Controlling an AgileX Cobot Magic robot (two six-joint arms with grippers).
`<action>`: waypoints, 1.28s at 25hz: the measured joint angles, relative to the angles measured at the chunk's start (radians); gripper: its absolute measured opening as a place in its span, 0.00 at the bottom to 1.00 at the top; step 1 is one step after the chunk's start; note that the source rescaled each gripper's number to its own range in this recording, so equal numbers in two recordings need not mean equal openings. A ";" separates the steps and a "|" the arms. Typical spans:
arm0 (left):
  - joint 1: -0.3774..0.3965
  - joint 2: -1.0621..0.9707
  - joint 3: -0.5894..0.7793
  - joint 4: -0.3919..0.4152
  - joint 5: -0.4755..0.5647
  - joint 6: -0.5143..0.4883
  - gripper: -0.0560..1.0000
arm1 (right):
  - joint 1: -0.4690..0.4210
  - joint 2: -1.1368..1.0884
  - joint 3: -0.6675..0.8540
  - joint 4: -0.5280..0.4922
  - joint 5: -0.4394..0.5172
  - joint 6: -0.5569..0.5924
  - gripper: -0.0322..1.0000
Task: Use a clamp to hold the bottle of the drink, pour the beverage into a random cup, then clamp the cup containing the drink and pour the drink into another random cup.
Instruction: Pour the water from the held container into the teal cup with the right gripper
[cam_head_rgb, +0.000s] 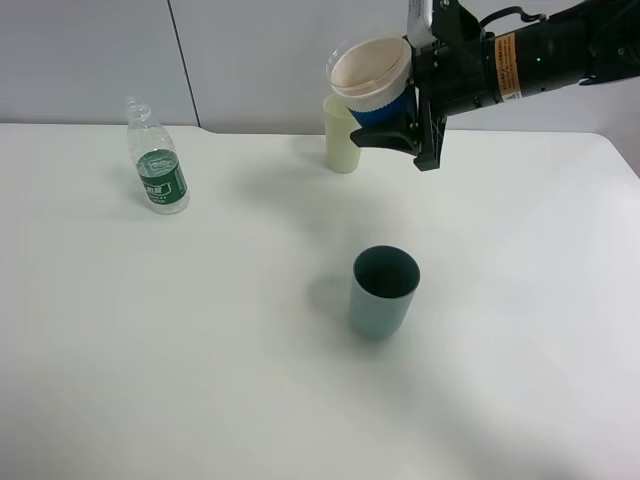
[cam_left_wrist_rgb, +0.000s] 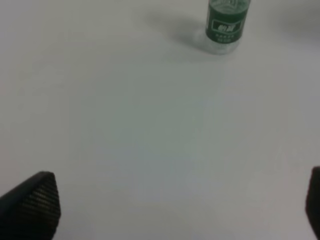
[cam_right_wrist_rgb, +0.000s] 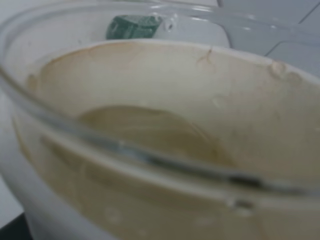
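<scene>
Exterior high shows right clamp (cam_head_rgb: 405, 132) grasping blue-sleeved cup (cam_head_rgb: 372, 72) (tilted, aloft); left clamp (cam_left_wrist_rgb: 175, 207) gapes wide.

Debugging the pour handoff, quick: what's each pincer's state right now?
Left pincer: open, empty.
Right pincer: closed on the blue-sleeved cup, held tilted above the table.

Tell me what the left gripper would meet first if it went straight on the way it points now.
The left gripper would most likely meet the bare table, short of the bottle standing farther ahead; depth is unclear.
</scene>
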 joint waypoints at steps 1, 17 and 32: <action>0.000 0.000 0.000 0.000 0.000 0.000 1.00 | 0.000 0.000 0.000 0.019 0.000 -0.014 0.05; 0.000 0.000 0.000 0.000 0.001 0.000 1.00 | -0.071 -0.008 0.040 -0.023 -0.197 -0.176 0.05; 0.000 0.000 0.000 0.000 0.001 0.000 1.00 | -0.160 -0.106 0.221 -0.036 -0.140 -0.484 0.05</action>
